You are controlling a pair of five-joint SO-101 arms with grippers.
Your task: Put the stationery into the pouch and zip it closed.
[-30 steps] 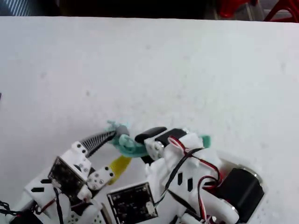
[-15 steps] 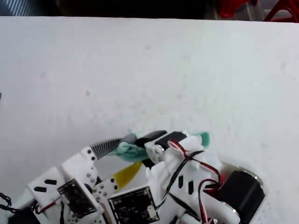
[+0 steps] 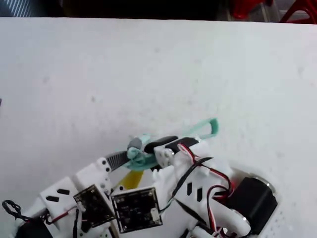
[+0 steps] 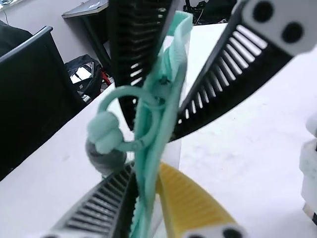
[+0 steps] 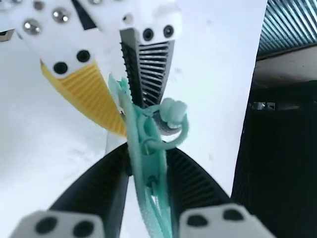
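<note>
A flat teal pouch (image 3: 140, 156) is held on edge above the white table (image 3: 148, 74), between both arms at the near side. My left gripper (image 3: 130, 159), with one grey ribbed finger (image 4: 94, 213) and one yellow finger (image 4: 190, 208), is shut on the pouch's edge (image 4: 148, 198). My right gripper (image 5: 148, 198), with black ribbed fingers (image 5: 96, 191), is shut on the pouch (image 5: 148, 163) from the opposite side. The zip's ring pull, with a teal ball (image 4: 104, 133) and a grey bead (image 4: 101, 159), hangs beside the grippers. A teal loop (image 3: 207, 127) sticks out past the right arm.
The right arm's white body and red and black cables (image 3: 198, 178) crowd the table's near right corner. Circuit boards (image 3: 133, 213) on both wrists sit close together. Red chair legs (image 3: 277, 10) stand beyond the table's far edge.
The left arm has swung right, closer to the right arm, and its gripper moved along the pouch. The pouch's far end has lifted, so the teal loop now stands up.
</note>
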